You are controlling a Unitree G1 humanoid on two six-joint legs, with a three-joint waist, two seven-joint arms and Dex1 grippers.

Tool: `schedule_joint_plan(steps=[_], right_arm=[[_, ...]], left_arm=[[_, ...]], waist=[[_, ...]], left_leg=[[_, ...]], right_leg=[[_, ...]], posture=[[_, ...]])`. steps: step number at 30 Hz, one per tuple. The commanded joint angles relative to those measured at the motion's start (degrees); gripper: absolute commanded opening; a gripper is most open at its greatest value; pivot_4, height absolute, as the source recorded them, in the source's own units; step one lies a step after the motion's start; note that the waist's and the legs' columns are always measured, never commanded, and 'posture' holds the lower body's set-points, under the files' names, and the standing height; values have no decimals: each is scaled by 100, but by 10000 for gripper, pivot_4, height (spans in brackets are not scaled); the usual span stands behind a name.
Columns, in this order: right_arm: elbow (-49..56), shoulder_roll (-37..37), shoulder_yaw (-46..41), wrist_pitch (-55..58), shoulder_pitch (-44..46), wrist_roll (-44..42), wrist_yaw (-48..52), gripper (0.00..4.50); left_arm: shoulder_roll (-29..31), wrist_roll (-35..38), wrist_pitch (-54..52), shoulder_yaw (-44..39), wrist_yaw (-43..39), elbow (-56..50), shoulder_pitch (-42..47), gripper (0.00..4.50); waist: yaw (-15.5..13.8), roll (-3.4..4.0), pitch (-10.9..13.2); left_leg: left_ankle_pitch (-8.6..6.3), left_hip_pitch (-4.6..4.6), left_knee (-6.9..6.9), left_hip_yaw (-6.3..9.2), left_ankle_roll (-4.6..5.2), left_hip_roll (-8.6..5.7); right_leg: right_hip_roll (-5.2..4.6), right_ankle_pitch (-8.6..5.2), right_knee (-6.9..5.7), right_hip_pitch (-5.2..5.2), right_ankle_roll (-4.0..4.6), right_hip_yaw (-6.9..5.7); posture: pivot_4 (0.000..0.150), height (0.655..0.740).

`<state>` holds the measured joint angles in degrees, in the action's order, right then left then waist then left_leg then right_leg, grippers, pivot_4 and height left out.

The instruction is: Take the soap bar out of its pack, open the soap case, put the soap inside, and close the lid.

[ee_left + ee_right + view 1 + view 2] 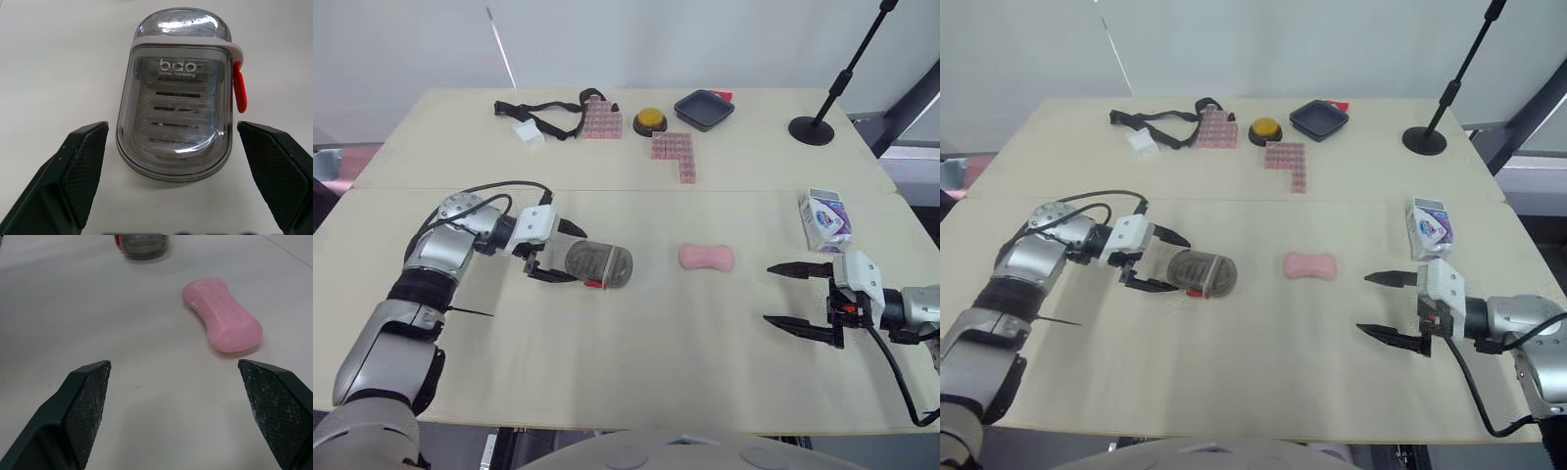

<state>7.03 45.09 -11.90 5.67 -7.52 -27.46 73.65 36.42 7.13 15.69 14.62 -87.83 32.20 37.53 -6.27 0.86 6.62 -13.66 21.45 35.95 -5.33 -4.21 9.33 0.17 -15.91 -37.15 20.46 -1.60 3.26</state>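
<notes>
My left gripper (579, 258) stands open astride the closed soap case (602, 264), left of centre. The bare pink soap (706, 258) lies mid-frame; my right gripper (768, 293) gapes empty, lower right.

The 2 head views look forward and down over the counter (636, 372) from above, taking in its full width. They share nearly the same scene, with the right eye set slightly to one side. The left wrist view sits low and very near the soap case (176, 98), facing it between its own fingers (73, 166). The right wrist view skims low across the counter toward the soap bar (222, 316). The grey shape at its far edge is probably that same case.
</notes>
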Motion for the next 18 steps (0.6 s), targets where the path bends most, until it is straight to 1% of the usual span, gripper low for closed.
schedule_joint_plan(steps=[1,10,18], right_arm=[[200,34,-100,-41,6,-104,-13,44664],[228,27,-60,36,92,-99,-129,44664],[192,34,-27,23,110,-71,-124,44664]], left_arm=[[-24,-32,192,-60,-7,119,103,45000],[-184,-67,292,-97,114,224,17,45000],[-213,-46,278,-55,40,189,-58,45000]], waist=[[-1,0,0],[-3,0,0],[2,0,0]], left_leg=[[0,0,0,0,0,0],[0,1,0,0,0,1],[0,1,0,0,0,1]], right_leg=[[0,0,0,0,0,-1],[-2,0,0,0,0,-5],[-2,0,2,0,0,-6]], posture=[[1500,7400],[1500,7400],[1500,7400]])
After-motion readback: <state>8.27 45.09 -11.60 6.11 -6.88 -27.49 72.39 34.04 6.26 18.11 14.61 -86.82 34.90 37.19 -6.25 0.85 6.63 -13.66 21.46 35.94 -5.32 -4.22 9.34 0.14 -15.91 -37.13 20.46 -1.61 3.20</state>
